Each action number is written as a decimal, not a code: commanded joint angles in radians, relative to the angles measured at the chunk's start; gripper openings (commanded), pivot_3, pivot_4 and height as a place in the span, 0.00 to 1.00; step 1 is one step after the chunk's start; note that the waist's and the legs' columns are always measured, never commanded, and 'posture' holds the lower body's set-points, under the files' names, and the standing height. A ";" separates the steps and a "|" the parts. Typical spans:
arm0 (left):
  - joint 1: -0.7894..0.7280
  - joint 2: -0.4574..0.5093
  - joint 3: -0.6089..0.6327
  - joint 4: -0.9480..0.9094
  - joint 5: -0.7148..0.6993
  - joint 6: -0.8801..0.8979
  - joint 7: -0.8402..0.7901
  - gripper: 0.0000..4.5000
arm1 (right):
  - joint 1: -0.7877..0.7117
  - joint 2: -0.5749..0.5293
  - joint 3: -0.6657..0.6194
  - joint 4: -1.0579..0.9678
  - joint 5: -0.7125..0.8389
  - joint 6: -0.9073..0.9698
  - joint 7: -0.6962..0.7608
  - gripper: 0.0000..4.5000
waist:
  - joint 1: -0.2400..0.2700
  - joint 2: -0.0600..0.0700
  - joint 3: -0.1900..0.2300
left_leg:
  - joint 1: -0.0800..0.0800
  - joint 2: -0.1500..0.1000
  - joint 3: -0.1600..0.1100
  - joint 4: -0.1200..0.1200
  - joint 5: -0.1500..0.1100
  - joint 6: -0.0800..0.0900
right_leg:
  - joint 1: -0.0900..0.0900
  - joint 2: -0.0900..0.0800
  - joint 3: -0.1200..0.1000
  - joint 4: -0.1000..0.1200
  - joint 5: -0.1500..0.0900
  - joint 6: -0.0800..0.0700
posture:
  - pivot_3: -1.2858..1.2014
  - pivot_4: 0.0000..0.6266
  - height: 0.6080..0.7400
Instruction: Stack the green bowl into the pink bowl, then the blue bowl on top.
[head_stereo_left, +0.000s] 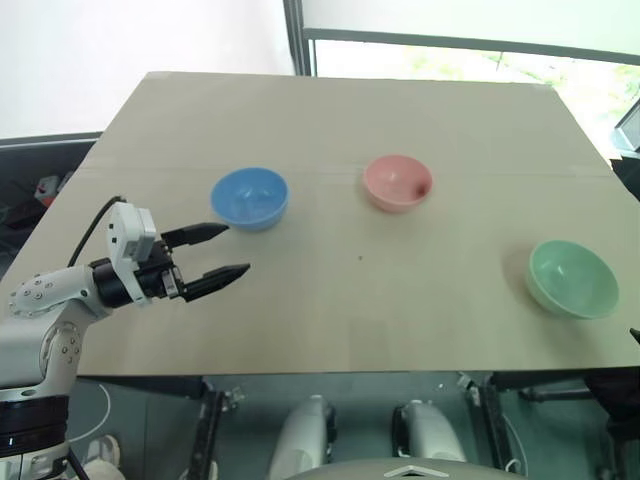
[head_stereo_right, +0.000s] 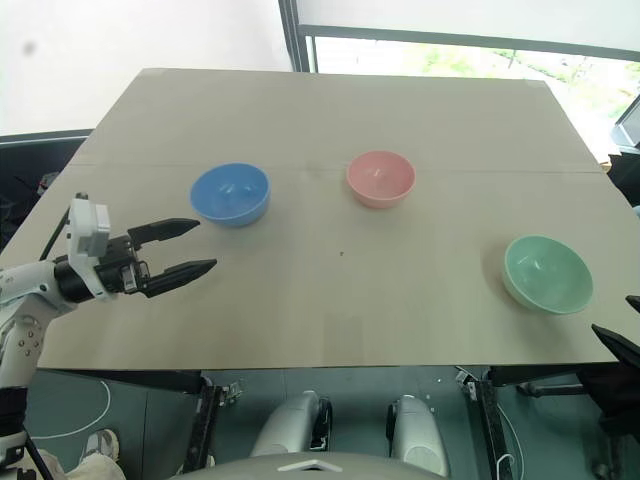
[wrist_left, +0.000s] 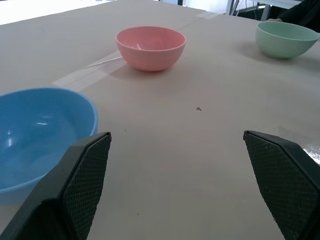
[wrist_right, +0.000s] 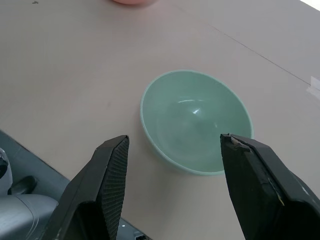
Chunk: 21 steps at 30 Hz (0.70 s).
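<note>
- While all three bowls stand apart and empty, no stacking step is complete; judged from the layout, the green bowl must first go into the pink bowl, then the blue bowl on top.
- Worktop (head_stereo_left: 330, 120): a flat, matte, beige board surface with a faint seam running across it behind the blue and pink bowls. It carries all three bowls, each upright with its opening facing up.
- Green bowl (head_stereo_left: 571, 279): round, smooth, pale mint plastic with a light sheen inside. It sits on the robot's right side, near the front edge, well apart from the other two bowls.
- Blue bowl (head_stereo_left: 249, 198): round, smooth, sky-blue plastic, glossy inside. It sits on the left side of the worktop, well apart from the pink bowl.
- Pink bowl (head_stereo_left: 397, 182): round, smooth, salmon plastic, plain. It sits near the centre, between the other two bowls and slightly farther back.
- Left pincer (head_stereo_left: 226, 252): two black fingers with a cross-hatched inner texture, spread wide and holding nothing. It hovers just beside the blue bowl, on its near side.
- Right pincer (wrist_right: 172, 185): black fingers of the same textured pattern, spread apart and empty. It is poised off the near right side of the green bowl, whose rim lies between the fingers in the right wrist view; no contact is visible.
</note>
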 joint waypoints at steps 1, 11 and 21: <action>-0.039 0.005 -0.002 -0.013 -0.005 0.006 0.005 1.00 | -0.040 -0.003 0.001 -0.030 0.022 0.011 -0.033 0.68 | 0.000 0.000 0.000 | 0.000 0.000 0.000 0.000 0.000 0.000 | 0.000 0.000 0.000 0.000 0.000 0.000 | 0.52 0.24 1.00; -0.133 -0.047 -0.073 -0.030 -0.028 0.017 -0.025 1.00 | -0.169 0.001 0.259 -0.151 -0.101 0.105 -0.238 0.68 | 0.000 0.000 0.000 | -0.001 -0.001 0.000 0.001 0.002 -0.004 | 0.000 0.004 -0.001 0.001 0.000 0.000 | 0.52 0.24 1.00; -0.179 -0.124 -0.135 -0.116 -0.045 0.025 0.003 1.00 | -0.492 0.013 0.674 -0.114 -0.327 0.190 -0.463 0.68 | -0.002 0.000 0.000 | -0.001 -0.001 0.000 0.003 0.003 -0.004 | -0.001 0.007 -0.003 0.002 0.001 0.002 | 0.52 0.24 1.00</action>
